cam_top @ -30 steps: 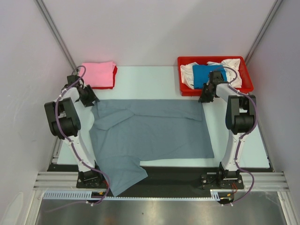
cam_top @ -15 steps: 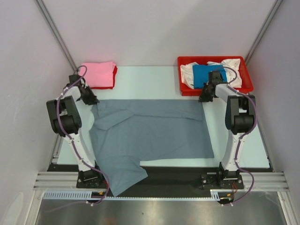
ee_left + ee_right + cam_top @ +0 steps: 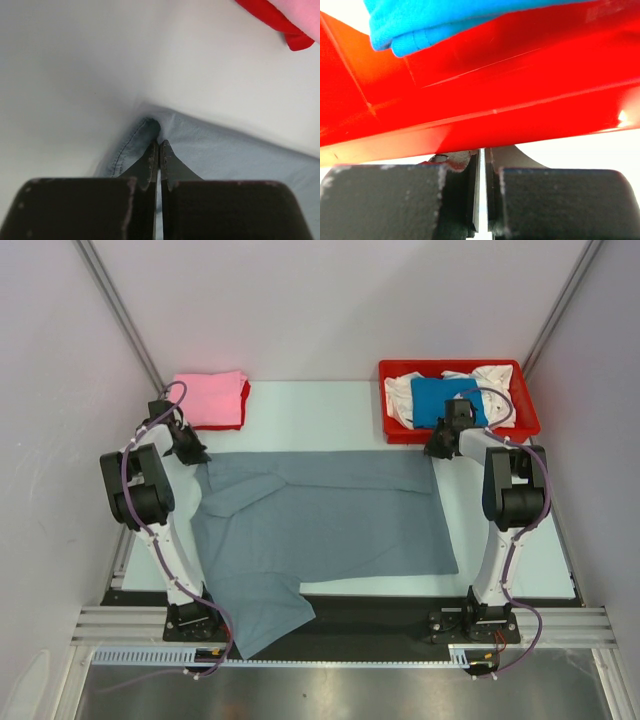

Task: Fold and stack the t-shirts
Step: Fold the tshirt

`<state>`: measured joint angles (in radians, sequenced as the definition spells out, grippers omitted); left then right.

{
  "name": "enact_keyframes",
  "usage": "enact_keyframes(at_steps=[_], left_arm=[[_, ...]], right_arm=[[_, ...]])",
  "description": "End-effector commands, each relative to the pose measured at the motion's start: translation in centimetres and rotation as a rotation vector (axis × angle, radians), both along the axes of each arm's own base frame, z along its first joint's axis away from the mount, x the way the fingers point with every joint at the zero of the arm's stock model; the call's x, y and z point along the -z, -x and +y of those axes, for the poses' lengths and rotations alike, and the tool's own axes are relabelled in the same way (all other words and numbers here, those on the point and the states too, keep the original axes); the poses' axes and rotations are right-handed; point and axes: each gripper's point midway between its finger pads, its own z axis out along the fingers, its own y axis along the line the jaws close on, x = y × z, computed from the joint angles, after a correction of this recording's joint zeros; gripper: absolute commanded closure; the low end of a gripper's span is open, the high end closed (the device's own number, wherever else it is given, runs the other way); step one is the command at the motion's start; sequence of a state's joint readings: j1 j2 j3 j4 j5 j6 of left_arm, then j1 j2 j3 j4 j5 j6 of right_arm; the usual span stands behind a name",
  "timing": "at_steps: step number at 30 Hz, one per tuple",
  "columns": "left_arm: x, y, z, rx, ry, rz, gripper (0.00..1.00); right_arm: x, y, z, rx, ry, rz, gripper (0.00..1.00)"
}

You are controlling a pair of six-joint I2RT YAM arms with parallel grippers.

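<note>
- We see the grey t-shirt point(image 3: 320, 515) spread flat across the table point(image 3: 320, 415). Its far edge runs left to right between the two arms, and its near-left part lies over the table's near edge.
- The left gripper point(image 3: 193, 453) sits at the shirt's far left corner. In the wrist view point(image 3: 159, 146) its jaws are pressed together on a fold of the hemmed grey edge.
- The right gripper point(image 3: 437, 448) sits at the shirt's far right corner, just on the near side of the red tray point(image 3: 531, 415). In its wrist view point(image 3: 482, 156) the jaws stand together with only a hairline slit between them. Whether cloth is caught there we cannot tell.
- In the tray, the bright blue t-shirt point(image 3: 438, 400) lies on the white t-shirts point(image 3: 497, 380).
- At the far left, the folded pink t-shirt point(image 3: 208, 398) rests on the red t-shirt point(image 3: 244, 403), near the left gripper and well apart from the tray.
</note>
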<state>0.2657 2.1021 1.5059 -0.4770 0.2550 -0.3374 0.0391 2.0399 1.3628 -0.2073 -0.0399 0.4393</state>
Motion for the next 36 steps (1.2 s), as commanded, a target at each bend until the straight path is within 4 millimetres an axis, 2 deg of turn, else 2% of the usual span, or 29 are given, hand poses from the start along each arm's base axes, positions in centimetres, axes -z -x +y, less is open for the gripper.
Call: enact_keyframes(at_steps=[1,4,5,7,8,13,14,15,17,20,28,29,36], left_arm=[[-0.5,-0.4,0.4,0.012,-0.038,-0.017,1.00],[-0.4,-0.4,0.5,0.007,-0.042,-0.017,1.00],[-0.3,-0.4,0.4,0.010,-0.041,-0.016,1.00],[-0.4,-0.4,0.6,0.007,-0.048,-0.016,1.00],[-0.4,-0.4,0.6,0.008,-0.052,-0.016,1.00],[-0.4,-0.6,0.6,0.011,-0.051,-0.018,1.00],[-0.4,-0.6,0.6,0.012,-0.049,-0.017,1.00],[-0.4,-0.6,0.6,0.011,-0.047,-0.019,1.00],[-0.4,-0.7,0.5,0.011,-0.042,-0.021,1.00],[-0.5,-0.7,0.5,0.013,-0.042,-0.021,1.00],[-0.4,-0.7,0.4,0.014,-0.039,-0.021,1.00],[-0.5,-0.8,0.5,0.014,-0.039,-0.022,1.00],[-0.5,-0.8,0.5,0.014,-0.038,-0.019,1.00]], right_arm=[[-5.0,-4.1,-1.9,0.103,-0.003,-0.212,1.00],[-5.2,-4.3,-2.0,0.132,-0.039,-0.225,1.00],[-5.3,-4.3,-2.9,0.141,-0.063,-0.230,1.00],[-5.3,-4.1,-3.2,0.154,-0.079,-0.231,1.00],[-5.9,-4.5,-3.1,0.148,-0.097,-0.262,1.00],[-6.0,-4.5,-2.6,0.145,-0.203,-0.274,1.00],[-5.9,-4.4,-2.5,0.140,-0.203,-0.269,0.99],[-5.3,-4.2,-2.5,0.132,-0.199,-0.250,0.91],[-4.9,-4.2,-2.2,0.116,-0.209,-0.232,0.83],[-4.4,-3.9,-1.9,0.103,-0.208,-0.206,0.75],[-4.1,-2.3,-0.6,0.061,-0.209,-0.181,0.75],[-4.6,-2.2,-0.4,0.053,-0.202,-0.192,0.75],[-4.8,-1.0,0.5,0.024,-0.187,-0.169,0.74]])
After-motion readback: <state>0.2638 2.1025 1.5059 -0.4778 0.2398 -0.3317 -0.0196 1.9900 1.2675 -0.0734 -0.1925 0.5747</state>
